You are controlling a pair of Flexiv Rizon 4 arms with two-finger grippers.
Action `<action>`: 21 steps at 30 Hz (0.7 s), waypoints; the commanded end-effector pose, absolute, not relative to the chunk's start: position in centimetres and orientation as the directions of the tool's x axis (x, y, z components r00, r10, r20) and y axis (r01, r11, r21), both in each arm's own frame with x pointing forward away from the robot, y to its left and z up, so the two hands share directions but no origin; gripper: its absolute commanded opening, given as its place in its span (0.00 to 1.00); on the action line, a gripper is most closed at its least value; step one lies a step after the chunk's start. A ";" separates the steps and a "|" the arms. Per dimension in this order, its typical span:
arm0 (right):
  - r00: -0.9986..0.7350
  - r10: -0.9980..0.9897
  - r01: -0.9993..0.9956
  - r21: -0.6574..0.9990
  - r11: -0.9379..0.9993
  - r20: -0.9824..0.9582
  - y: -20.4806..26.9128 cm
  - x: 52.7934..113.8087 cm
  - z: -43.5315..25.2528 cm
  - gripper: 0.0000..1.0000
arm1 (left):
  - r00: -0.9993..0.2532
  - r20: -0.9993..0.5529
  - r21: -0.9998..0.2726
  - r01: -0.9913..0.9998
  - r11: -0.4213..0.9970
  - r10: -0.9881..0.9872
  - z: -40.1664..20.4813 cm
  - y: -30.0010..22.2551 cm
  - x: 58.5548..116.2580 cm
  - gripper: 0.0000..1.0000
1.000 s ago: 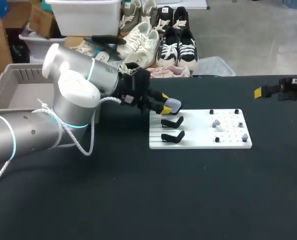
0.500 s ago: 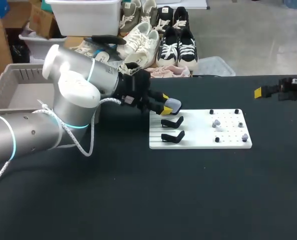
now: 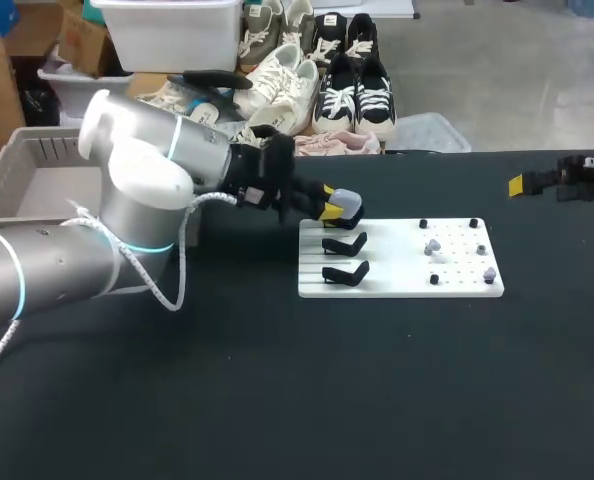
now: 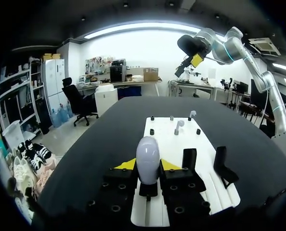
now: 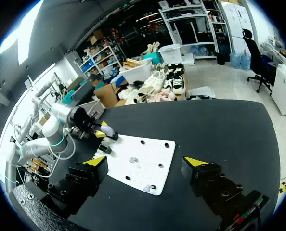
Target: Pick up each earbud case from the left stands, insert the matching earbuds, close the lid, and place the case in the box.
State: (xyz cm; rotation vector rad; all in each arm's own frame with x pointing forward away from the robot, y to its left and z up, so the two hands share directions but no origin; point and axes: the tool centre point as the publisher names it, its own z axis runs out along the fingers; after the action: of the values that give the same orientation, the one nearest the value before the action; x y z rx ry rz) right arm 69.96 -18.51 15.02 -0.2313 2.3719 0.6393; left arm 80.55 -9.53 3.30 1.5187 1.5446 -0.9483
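**While the case is gripped, a clean draw off its stand is called for**

Since the left gripper [image 3: 333, 212] is clamped on the earbud case [image 3: 345, 207], with a yellow tip pressed to each side, the step in hand is judged to be the lift from the stand. It is best done by a slow, straight draw away from the black stand [image 4: 148, 188] seen just beneath the fingers, so that the case is not tilted or dragged against it (whether the case is already free of that stand cannot be told). The grip should be held firm but not tightened, since the smooth, rounded shell could be squeezed out from between the tips.

The case is held between the fingers, its rounded end standing out past the tips. Two empty stands [image 3: 345, 245] are found just beside the gripper on the white board [image 3: 457, 285], and the earbuds [image 3: 433, 245] are set farther ahead of it on that same board. The box [image 3: 37, 150] lies behind the gripper, beside its own arm. The right gripper [image 5: 147, 161] is placed well apart from all this, its fingers spread with nothing between them.
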 end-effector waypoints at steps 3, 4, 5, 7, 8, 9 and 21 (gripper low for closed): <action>-0.766 0.000 -0.323 0.385 0.864 -0.643 -18.5 70.0 15.0 1.00 | -0.017 -0.930 -0.008 1.000 0.025 0.366 7.0 -6.9 78.7 0.00; -0.766 0.000 -0.323 0.385 0.864 -0.643 -18.5 70.0 15.0 1.00 | -0.015 -0.936 -0.007 1.000 0.025 0.352 7.6 -6.6 78.3 0.00; -0.766 0.000 -0.323 0.385 0.864 -0.643 -18.5 70.0 15.0 1.00 | -0.013 -0.942 -0.005 1.000 0.025 0.335 8.2 -6.3 77.8 0.00; -0.766 0.000 -0.323 0.385 0.864 -0.643 -18.5 70.0 15.0 1.00 | 0.012 -0.954 0.025 0.999 0.040 0.298 9.5 -5.8 76.6 0.00; -0.766 0.000 -0.323 0.385 0.864 -0.643 -18.5 70.0 15.0 1.00 | 0.050 -0.961 0.065 0.997 0.048 0.272 10.1 -5.6 75.9 0.00; -0.766 0.000 -0.323 0.385 0.864 -0.643 -18.5 70.0 15.0 1.00 | 0.059 -0.966 0.073 0.996 0.048 0.254 10.7 -5.4 75.1 0.00; -0.766 0.000 -0.323 0.385 0.864 -0.643 -18.5 70.0 15.0 1.00 | 0.096 -0.985 0.111 0.989 0.103 0.140 14.5 -5.1 69.4 0.00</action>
State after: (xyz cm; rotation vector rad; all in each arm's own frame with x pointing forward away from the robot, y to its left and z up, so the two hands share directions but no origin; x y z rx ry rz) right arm 69.96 -18.51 15.02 -0.2312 2.3719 0.6393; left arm 73.70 -5.67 14.30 1.3926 1.2181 -1.1111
